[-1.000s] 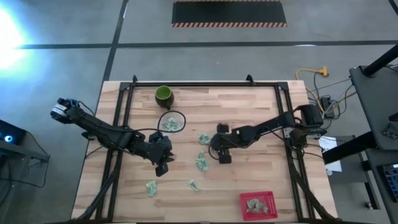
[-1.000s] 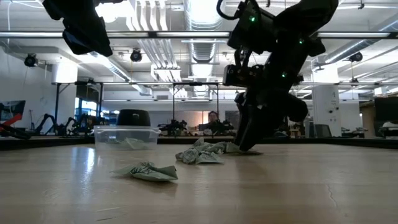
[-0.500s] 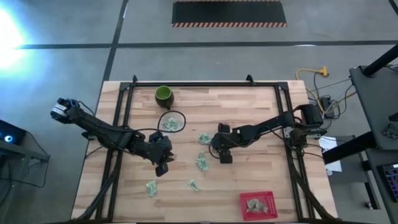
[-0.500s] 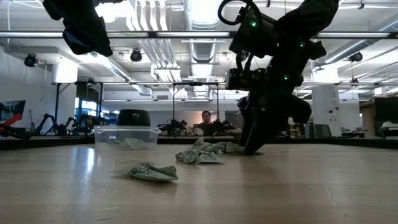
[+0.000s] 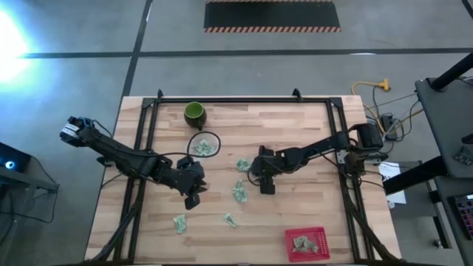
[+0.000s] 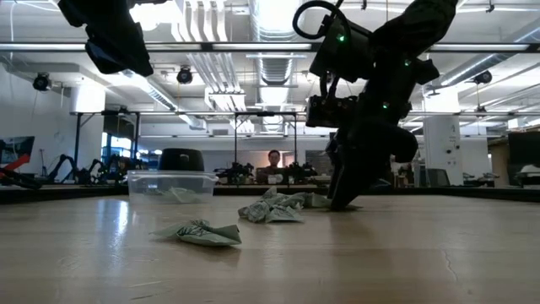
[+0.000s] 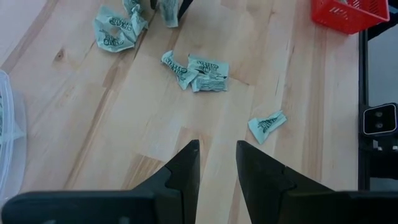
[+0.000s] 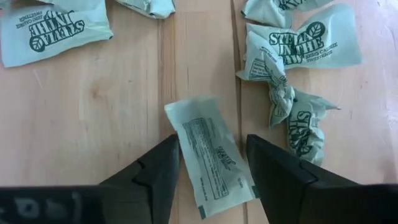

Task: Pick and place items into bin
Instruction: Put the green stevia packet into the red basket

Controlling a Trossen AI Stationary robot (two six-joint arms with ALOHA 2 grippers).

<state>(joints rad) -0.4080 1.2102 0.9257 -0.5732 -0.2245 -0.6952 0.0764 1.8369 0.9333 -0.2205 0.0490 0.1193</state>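
We log one packet (image 8: 211, 154) flat on the bench (image 5: 295, 133), between the right gripper (image 8: 211, 165) open jaws, well apart from the red bin (image 5: 306, 244). Left gripper (image 7: 216, 163) hovers, jaws slightly parted, empty.

Grey concrete floor (image 5: 295, 63), hazard-striped black mat (image 5: 272, 15), ceiling ducts (image 6: 202, 34), person at desk (image 6: 272, 162)

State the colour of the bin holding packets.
Red: the bin is a mesh-sided basket near the table's front edge, clearest in the high view.
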